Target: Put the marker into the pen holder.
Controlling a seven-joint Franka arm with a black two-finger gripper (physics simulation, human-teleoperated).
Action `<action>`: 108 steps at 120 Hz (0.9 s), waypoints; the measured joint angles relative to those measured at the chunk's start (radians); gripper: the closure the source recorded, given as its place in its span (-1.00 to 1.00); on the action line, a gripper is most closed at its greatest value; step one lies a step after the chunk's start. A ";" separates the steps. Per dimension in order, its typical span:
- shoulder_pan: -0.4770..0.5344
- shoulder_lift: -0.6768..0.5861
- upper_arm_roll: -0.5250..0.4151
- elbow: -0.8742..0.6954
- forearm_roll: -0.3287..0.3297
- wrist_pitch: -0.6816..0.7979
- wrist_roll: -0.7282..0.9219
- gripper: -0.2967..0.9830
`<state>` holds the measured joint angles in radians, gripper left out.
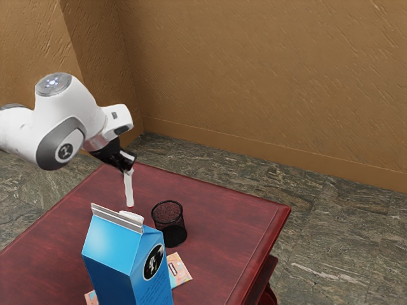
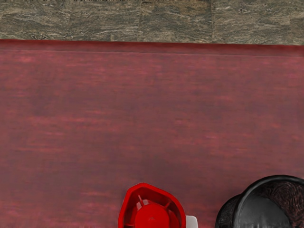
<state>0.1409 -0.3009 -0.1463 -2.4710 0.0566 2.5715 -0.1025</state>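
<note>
Here's the marker (image 1: 129,189), hanging over the table (image 1: 219,219), gripper (image 1: 128,168) clamped on its upper part, presumably to leave the lower length free to drop in. Long axis close to vertical, and there's its red end (image 2: 152,216) facing the hand's camera. Just beside it, towards the exterior view's right, the pen holder (image 1: 168,222) stands upright, mouth up, ready to receive; the carton (image 1: 121,257) is nearer the viewer.

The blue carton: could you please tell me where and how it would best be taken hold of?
Probably the top ridge of the carton, from above, pinching its flat faces: it stands up as a thin fin, narrower than the body below.
</note>
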 joint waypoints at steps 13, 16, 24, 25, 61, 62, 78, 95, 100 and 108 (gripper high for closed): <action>-0.009 -0.003 -0.043 -0.004 -0.011 -0.004 -0.043 0.69; -0.010 0.001 -0.052 -0.004 -0.013 -0.004 -0.052 0.69; -0.010 0.018 -0.064 0.002 -0.015 -0.002 -0.076 0.69; -0.010 0.020 -0.065 0.002 -0.015 -0.001 -0.079 0.69; -0.010 0.078 -0.102 0.067 0.018 0.001 -0.162 0.69; -0.010 0.079 -0.103 0.068 0.019 0.001 -0.165 0.69; -0.010 0.109 -0.119 0.090 0.023 0.001 -0.197 0.67; -0.010 0.129 -0.123 0.094 0.013 0.006 -0.223 0.51; -0.010 0.129 -0.124 0.094 0.003 0.007 -0.227 0.36; -0.011 0.129 -0.125 0.094 -0.006 0.009 -0.231 0.13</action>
<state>0.1301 -0.1722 -0.2713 -2.3766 0.0505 2.5802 -0.3338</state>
